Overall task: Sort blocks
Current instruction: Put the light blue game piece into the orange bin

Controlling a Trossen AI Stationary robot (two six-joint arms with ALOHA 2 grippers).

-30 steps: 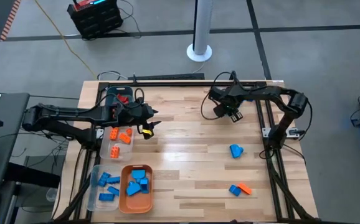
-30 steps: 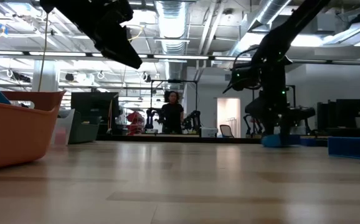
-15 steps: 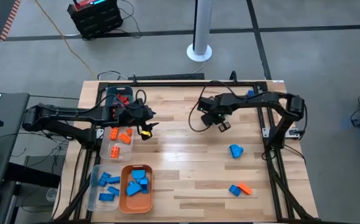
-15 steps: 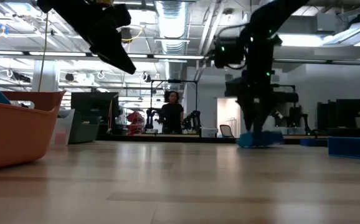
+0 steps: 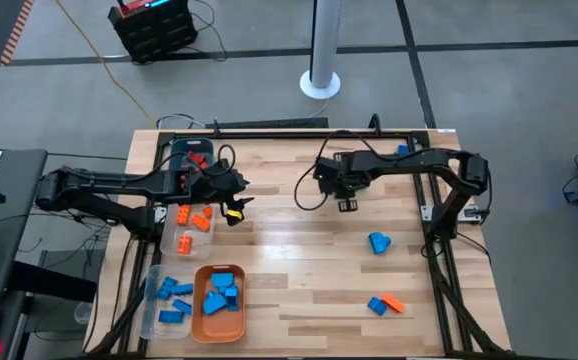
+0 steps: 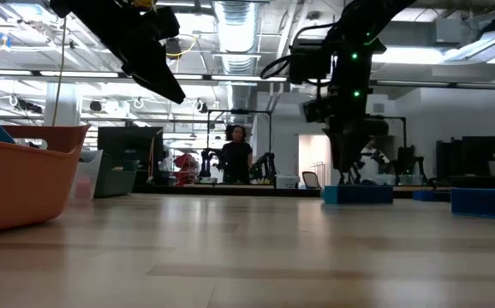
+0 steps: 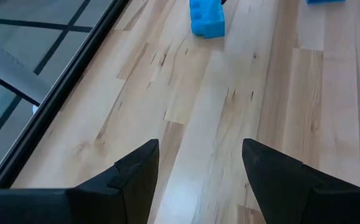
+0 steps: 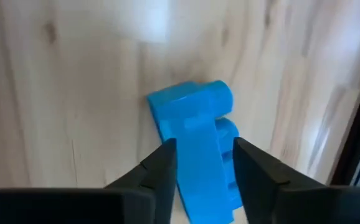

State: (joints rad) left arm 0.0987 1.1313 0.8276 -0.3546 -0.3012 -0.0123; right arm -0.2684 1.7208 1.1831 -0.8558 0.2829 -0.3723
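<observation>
Nearest the front edge of the table, toward its left corner, sit an orange tray [image 5: 218,322] heaped with blue blocks [image 5: 220,296] and, just beside it, a clear bin [image 5: 150,303] holding more blue ones. Toward the front right corner an orange block [image 5: 394,304] lies touching a blue block [image 5: 376,306], both not yet sorted. A little farther back on the right a single light blue block [image 5: 379,241] lies alone on the bare wood.

Behind the tray, along the left edge, a second clear bin [image 5: 182,243] holds orange blocks [image 5: 194,220], so the sorting looks to go by colour. The left gripper [image 5: 235,207] hangs just beside that bin with its fingers spread and nothing between them. It is probably waiting.

Farther back, near the middle of the table, the right gripper [image 5: 348,204] hangs open above a blue brick [image 8: 198,149]. The wrist camera shows the brick lying on the wood below the open fingers. It is likely bound for the blue pile at the front left. The left arm stretches across the left side and could crowd that route. A dark bin with red blocks [image 5: 195,158] stands at the back left corner.
</observation>
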